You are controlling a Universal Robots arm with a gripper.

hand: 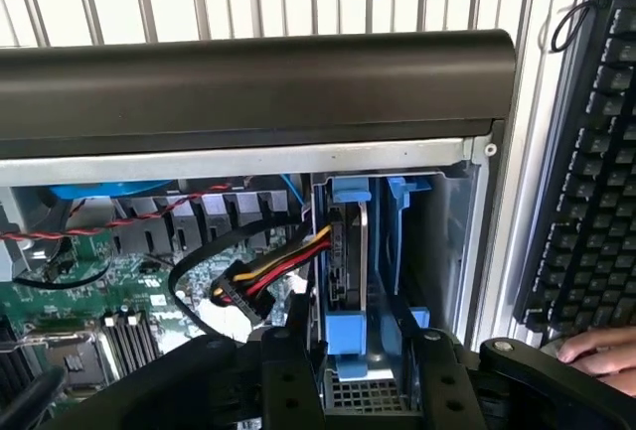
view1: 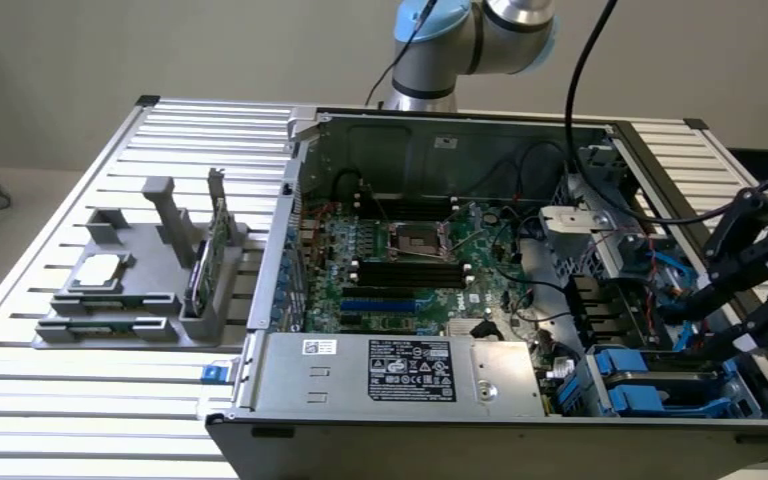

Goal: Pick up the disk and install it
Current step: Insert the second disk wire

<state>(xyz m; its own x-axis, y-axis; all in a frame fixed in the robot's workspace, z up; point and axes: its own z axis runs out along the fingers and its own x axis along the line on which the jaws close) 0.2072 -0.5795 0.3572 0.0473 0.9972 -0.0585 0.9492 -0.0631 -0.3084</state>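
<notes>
- Gripper (hand: 363,351) hangs over the drive bay at the exterior view's lower right, black fingers (hand: 288,370) spread either side of the blue carrier; nothing looks clamped, so I read it as open and released.
- Disk (hand: 348,251) stands on edge in the bay (hand: 442,212), bottom centre of the wrist view, blue carrier rails (hand: 350,192) around it, and appears slotted in.
- Power cable (hand: 263,276), red-yellow-black, lies just beside the disk; it could snag a finger.
- Judgement: installation looks near done; how fully it is seated cannot be told from here.
- To do this step well: keep fingers parallel to the rails, clear of the cable, any movement straight along the slot.
- Person's hand (hand: 601,351) rests near a keyboard (hand: 586,182), lower right of the wrist view.
</notes>
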